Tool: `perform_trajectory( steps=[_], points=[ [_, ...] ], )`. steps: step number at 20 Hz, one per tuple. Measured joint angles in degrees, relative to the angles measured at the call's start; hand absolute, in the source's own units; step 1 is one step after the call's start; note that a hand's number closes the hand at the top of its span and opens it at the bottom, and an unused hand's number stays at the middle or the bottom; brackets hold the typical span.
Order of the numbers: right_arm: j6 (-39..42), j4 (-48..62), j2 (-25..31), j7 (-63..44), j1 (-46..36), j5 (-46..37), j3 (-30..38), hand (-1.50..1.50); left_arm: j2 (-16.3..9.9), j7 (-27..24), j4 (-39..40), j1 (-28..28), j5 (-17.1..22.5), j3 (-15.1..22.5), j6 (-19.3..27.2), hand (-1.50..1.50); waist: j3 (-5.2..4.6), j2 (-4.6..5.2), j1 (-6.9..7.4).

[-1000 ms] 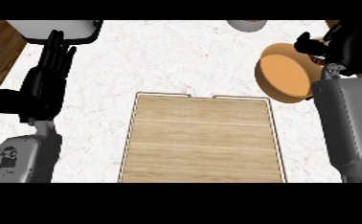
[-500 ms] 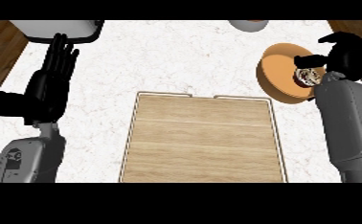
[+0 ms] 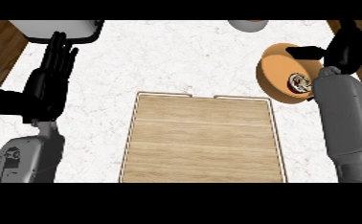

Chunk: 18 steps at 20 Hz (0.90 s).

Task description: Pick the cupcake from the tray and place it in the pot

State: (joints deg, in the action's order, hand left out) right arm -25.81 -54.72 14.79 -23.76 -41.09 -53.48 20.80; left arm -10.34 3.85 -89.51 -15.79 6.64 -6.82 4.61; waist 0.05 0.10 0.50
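White marbled desk (image 3: pixel 176 55) spanning most of the view. Grey rounded object (image 3: pixel 247 25) at 1 o'clock, cut by the upper edge, kind not determinable. Pale grey dark-rimmed fixture (image 3: pixel 60 28) at 11 o'clock, partly cropped. Brown wood surface (image 3: pixel 13 46) along the 10 o'clock edge, beyond the desk.

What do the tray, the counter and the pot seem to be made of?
The tray looks like pale wood with a matte finish: long grain lines run across it, inside a thin light rim. The counter looks like white polished stone, perhaps marble, going by its faint veining. The pot is plain orange with no texture; it could be enamel, ceramic or plastic, which the view leaves open.
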Motion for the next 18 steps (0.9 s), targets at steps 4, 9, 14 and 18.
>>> perform_trajectory(
  steps=[4, 9, 14, 18],
  points=[
    [-2.53, -4.74, -0.71, 0.83, 0.91, 5.11, 2.85, -1.5, 0.39, 0.73, -0.81, 0.32, -0.72, 0.26, 1.01, 0.0, -0.03, -0.2, -0.49],
    [-6.12, -11.01, -2.13, 3.31, 4.18, 11.69, 5.74, -1.5, 0.22, 0.94, -0.96, 0.2, -0.5, 0.0, 0.73, 0.0, -0.03, -0.21, -0.72],
    [-6.21, -18.71, -0.6, 7.67, 10.59, 18.93, 8.75, -1.5, 0.29, 0.7, -0.62, 0.4, -0.61, -0.16, 0.66, 0.0, -0.04, -0.23, -0.97],
    [-4.77, -26.31, -0.35, 9.96, 17.28, 24.75, 10.71, -1.5, 0.03, 0.54, -0.82, 0.72, -0.6, -0.43, 0.34, 0.0, -0.05, -0.27, -1.04]
  ],
)
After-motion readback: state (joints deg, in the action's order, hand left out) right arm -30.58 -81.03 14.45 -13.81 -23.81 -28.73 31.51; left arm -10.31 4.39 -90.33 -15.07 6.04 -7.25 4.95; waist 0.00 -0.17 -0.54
